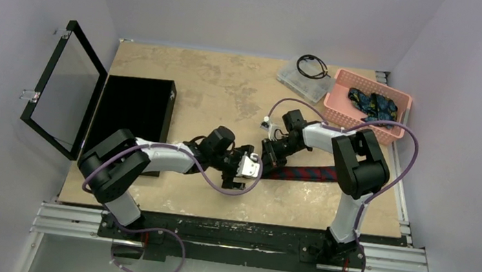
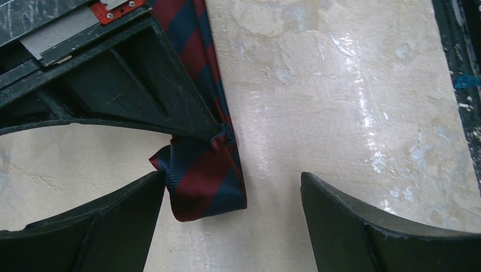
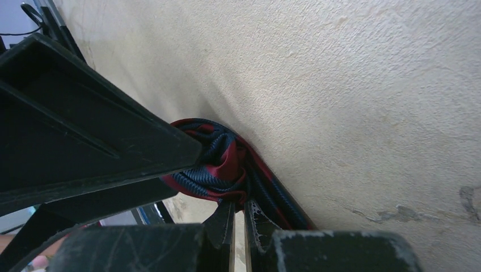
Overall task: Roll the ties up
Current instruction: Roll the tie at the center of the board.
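Observation:
A maroon tie with navy stripes [image 1: 306,173] lies across the table in front of the right arm. Its left end [image 2: 201,184] is folded over and lifted. My right gripper [image 1: 269,157] is shut on that tie just behind the fold, where the cloth bunches [image 3: 218,167] at its tips [image 3: 241,211]. My left gripper [image 2: 232,180] stands open around the folded end, with the left finger [image 2: 122,221] beside the cloth and the right finger [image 2: 363,226] well apart. Dark blue and teal ties [image 1: 372,103] lie in the pink basket [image 1: 332,100].
A black case [image 1: 134,105] with its lid [image 1: 67,87] open stands at the left. A clear plastic box [image 1: 300,81] with a black coiled cable on it sits at the back, next to the basket. Purple cables loop from both arms.

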`<state>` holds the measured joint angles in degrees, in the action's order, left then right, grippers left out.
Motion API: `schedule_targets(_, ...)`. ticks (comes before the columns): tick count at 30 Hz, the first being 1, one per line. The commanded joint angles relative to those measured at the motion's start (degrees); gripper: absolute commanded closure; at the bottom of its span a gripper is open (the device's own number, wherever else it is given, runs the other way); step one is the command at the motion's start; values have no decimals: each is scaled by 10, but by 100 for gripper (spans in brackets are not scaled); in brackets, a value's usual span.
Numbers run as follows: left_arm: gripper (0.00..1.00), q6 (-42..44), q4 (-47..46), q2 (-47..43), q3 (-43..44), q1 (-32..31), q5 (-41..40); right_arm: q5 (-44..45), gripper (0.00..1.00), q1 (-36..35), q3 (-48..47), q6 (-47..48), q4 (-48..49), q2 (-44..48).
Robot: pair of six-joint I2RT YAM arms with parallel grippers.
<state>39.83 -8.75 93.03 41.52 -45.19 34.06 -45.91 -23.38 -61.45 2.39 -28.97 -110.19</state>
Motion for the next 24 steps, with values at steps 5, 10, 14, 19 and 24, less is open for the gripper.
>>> schedule_targets(5,13,-66,-54,44,39,-5,-55,69,100,-9,16,21,21,6)
schedule_targets(10,24,-46,-46,72,59,-6,-40,52,100,-9,6,24,7,7)
schedule_targets(14,33,-21,-30,75,59,-11,-31,35,100,-9,2,27,-6,14)
schedule_targets(19,51,2,-16,81,55,-13,-37,0,83,-9,-7,30,-25,28)
schedule_targets(24,63,-14,-10,87,59,-13,-51,-31,69,-4,-20,27,-46,46)
